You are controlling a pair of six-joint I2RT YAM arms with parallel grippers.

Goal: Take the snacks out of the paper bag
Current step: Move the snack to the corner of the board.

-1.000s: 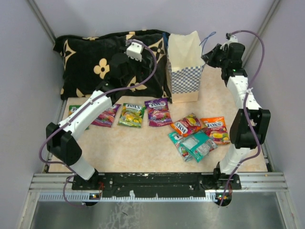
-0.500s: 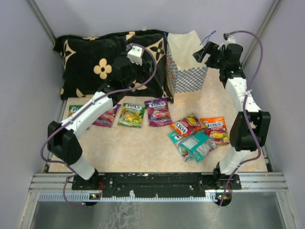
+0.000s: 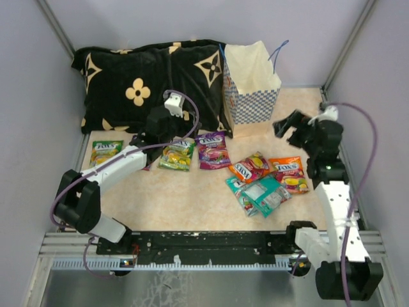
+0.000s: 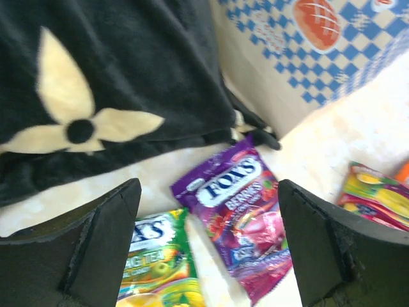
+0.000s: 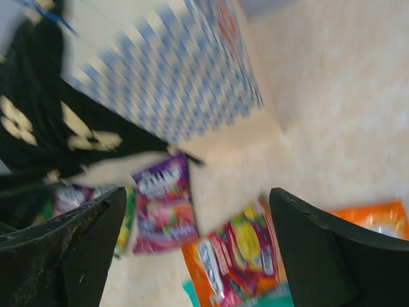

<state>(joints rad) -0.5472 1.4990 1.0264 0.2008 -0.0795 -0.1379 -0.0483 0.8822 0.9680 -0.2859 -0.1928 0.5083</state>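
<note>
Just released the paper bag [image 3: 250,86], upright at the table's [image 3: 192,198] far edge, and pulled left gripper [image 4: 208,192] and right gripper [image 5: 198,198] back, jaws wide and empty, toward snacks [image 3: 212,150] strewn mid-table, unpacking apparently done.

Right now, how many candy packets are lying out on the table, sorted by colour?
green packets: 2
purple packets: 2
orange packets: 2
teal packets, overlapping: 2
Total: 8 in view; the left arm partly hides one.

Blue-and-white checkered paper bag [image 3: 250,109], black cushion [image 3: 128,67] with tan flowers, purple packet [image 3: 212,151]
</note>
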